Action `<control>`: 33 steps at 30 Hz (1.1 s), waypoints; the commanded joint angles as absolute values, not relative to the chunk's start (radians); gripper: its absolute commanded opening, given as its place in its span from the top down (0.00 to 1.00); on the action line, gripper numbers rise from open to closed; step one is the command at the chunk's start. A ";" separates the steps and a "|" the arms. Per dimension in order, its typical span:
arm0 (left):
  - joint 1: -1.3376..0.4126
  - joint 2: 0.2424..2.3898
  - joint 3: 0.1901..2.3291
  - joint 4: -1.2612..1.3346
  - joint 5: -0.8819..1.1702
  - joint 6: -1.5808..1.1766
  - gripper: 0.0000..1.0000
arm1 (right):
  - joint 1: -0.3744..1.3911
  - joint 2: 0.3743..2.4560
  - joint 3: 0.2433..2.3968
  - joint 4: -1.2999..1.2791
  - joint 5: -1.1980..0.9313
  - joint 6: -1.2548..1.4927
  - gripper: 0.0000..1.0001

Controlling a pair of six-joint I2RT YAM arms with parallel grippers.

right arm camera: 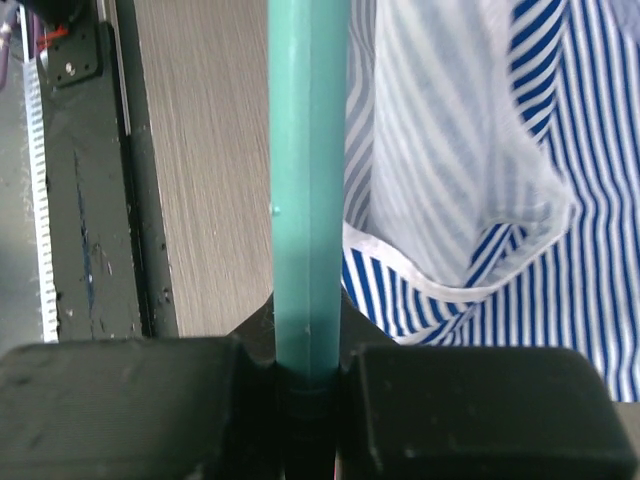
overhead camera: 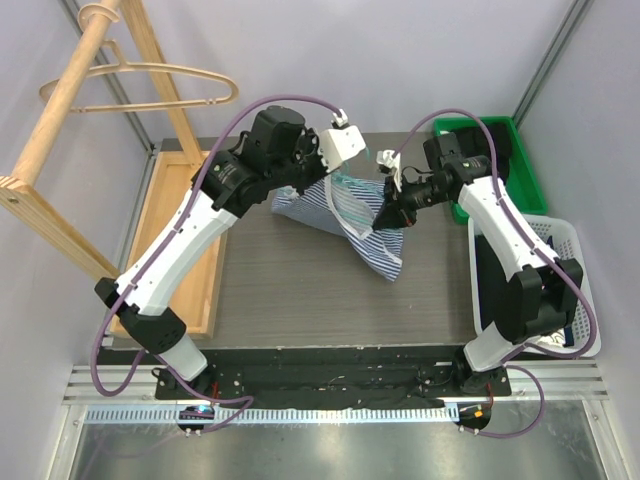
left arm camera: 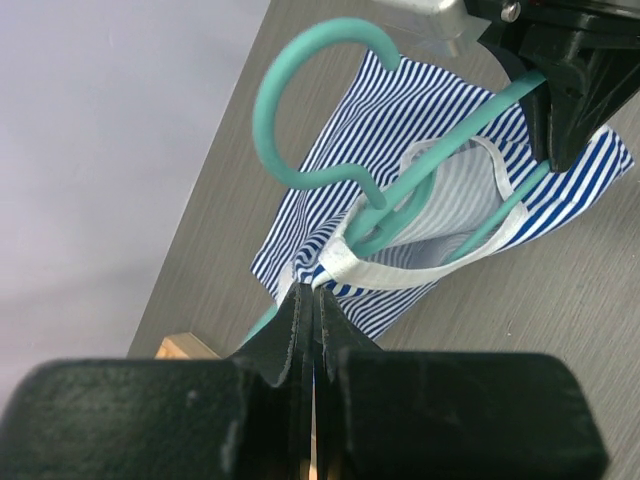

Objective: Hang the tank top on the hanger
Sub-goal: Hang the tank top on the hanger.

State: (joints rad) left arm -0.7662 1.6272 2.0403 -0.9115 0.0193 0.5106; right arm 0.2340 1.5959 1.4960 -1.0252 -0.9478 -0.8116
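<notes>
The striped tank top (overhead camera: 345, 218) hangs bunched above the middle of the table between both grippers. My left gripper (overhead camera: 322, 186) is shut on the white trim of the top's strap (left arm camera: 345, 258), pinched at the fingertips (left arm camera: 315, 288). The teal hanger (left arm camera: 300, 100) has its hook free above the fabric, and one arm runs down inside the neck opening. My right gripper (overhead camera: 386, 217) is shut on the hanger's teal bar (right arm camera: 305, 200) and also shows at the top right of the left wrist view (left arm camera: 570, 90). The striped top (right arm camera: 480, 150) lies beside that bar.
A wooden rack with a tan hanger (overhead camera: 150, 80) stands at the back left. A wooden tray (overhead camera: 180, 240) lies along the table's left side. A green bin (overhead camera: 505, 150) and a white basket (overhead camera: 575, 270) sit on the right.
</notes>
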 commanded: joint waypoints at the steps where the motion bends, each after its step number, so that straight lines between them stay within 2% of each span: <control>1: -0.779 1.595 2.071 -0.922 0.009 0.526 0.99 | 0.250 1.511 1.548 -0.887 -0.977 -0.700 0.99; 5: -0.788 1.588 2.054 -0.919 0.009 0.531 0.98 | 0.253 1.483 1.566 -0.828 -0.968 -0.649 0.99; 7: -0.788 1.585 2.052 -0.911 -0.029 0.532 0.92 | 0.255 1.474 1.580 -0.828 -0.968 -0.640 0.99; 10: -0.788 1.580 2.056 -0.902 -0.044 0.535 0.63 | 0.253 1.456 1.600 -0.827 -0.965 -0.634 0.99; 11: -0.788 1.572 2.057 -0.899 -0.049 0.538 0.48 | 0.256 1.451 1.603 -0.828 -0.960 -0.634 0.99; 13: -0.788 1.565 2.068 -0.893 -0.075 0.549 0.35 | 0.253 1.436 1.609 -0.830 -0.953 -0.632 0.99; 14: -0.788 1.562 2.074 -0.884 -0.089 0.552 0.23 | 0.255 1.430 1.612 -0.830 -0.942 -0.632 0.99; 17: -0.788 1.543 2.123 -0.885 -0.121 0.574 0.05 | 0.255 1.416 1.632 -0.851 -0.924 -0.640 0.99; 20: -0.788 1.532 2.200 -0.902 -0.135 0.597 0.00 | 0.253 1.423 1.695 -0.925 -0.897 -0.669 0.99; 28: -0.788 1.499 2.295 -0.965 -0.112 0.653 0.00 | 0.255 1.494 1.963 -1.147 -0.810 -0.765 0.99; 33: -0.788 1.491 2.324 -1.009 -0.042 0.670 0.00 | 0.253 1.575 2.150 -1.377 -0.746 -0.899 0.99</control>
State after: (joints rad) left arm -0.7853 1.4933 2.2974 -0.9592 -0.0990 0.6407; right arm 0.2497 1.5288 2.0148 -1.2003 -0.7887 -0.7727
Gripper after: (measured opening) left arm 0.995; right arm 0.126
